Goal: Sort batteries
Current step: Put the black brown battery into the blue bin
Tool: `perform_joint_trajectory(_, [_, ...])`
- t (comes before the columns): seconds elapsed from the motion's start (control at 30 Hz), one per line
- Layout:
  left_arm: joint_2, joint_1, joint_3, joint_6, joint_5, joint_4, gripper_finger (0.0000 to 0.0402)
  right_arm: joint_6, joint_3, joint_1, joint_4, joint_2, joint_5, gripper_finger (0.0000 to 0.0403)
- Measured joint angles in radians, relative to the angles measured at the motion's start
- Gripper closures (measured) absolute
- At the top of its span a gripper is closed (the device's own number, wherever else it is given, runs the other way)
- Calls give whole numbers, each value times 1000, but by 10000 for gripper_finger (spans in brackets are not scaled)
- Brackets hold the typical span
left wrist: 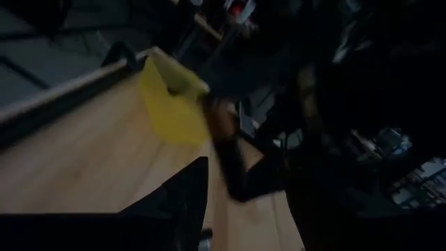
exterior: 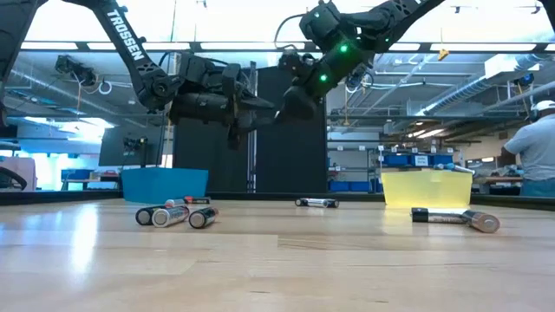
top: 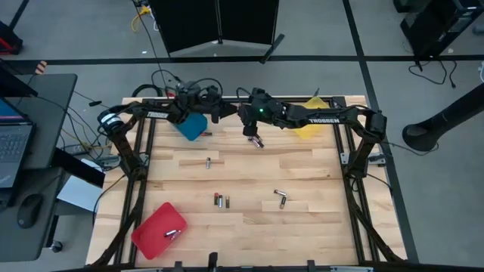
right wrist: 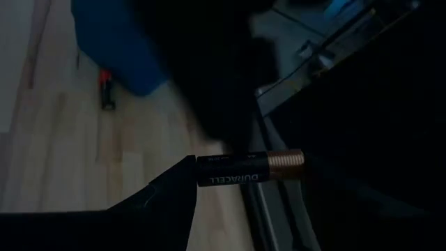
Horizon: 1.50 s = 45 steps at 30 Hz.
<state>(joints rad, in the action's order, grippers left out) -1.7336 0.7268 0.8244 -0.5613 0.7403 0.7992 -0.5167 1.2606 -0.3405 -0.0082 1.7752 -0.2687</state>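
Note:
My right gripper (top: 255, 139) hangs above the table's far middle, between the blue tray (top: 193, 125) and the yellow tray (top: 310, 127), shut on a black battery with a copper end (right wrist: 244, 171). My left gripper (top: 224, 106) is level above the blue tray's right side, just left of the right gripper, open with nothing between its fingers (left wrist: 187, 199). Loose batteries lie on the wood: one at left centre (top: 208, 162), three side by side (top: 221, 201), two at right (top: 281, 198). The red tray (top: 160, 229) at the near left holds two more (top: 171, 233). My right gripper holds the battery between its two fingers, lying across the gap. The black end (right wrist: 203, 174) meets one finger (right wrist: 171, 192) and the copper end (right wrist: 289, 164) reaches into the dark beside the other. The fingers slant down from the table's right. The battery is lifted clear of the table.
A small dark and red thing (top: 206, 134) lies by the blue tray. The arms' black frame (top: 140, 162) runs along both sides of the table. A person (exterior: 538, 147) stands in the room beyond the far right. Bare wood (top: 318, 227) lies at the near right.

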Motion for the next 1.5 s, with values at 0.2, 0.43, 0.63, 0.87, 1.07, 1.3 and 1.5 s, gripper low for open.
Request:
perform_joint_trajectory(0.2, [0, 0, 0, 20, -26, 1, 208, -18, 0, 20, 31, 0, -1, 171])
perform_joint_trajectory(0.43, [0, -16, 2, 28, -20, 26, 211, -22, 0, 42, 30, 0, -1, 171])
perform_joint_trajectory(0.63, [0, -36, 2, 59, -11, 18, 276, -22, 0, 45, 30, 0, -1, 171])
perform_joint_trajectory(0.87, [3, -18, 3, 96, -29, 16, 349, -17, 0, 56, 32, -1, -54, 139])
perform_joint_trajectory(1.07, [64, 14, 4, 155, -30, -41, 349, -33, 0, 91, 18, -6, -270, 97])
perform_joint_trajectory(1.3, [277, 43, 5, 338, -62, -373, 349, 84, 0, 98, -131, -20, -292, 143])
perform_joint_trajectory(1.5, [494, 44, 69, 616, -291, -1039, 349, 221, -3, 47, -298, -11, -69, 328])
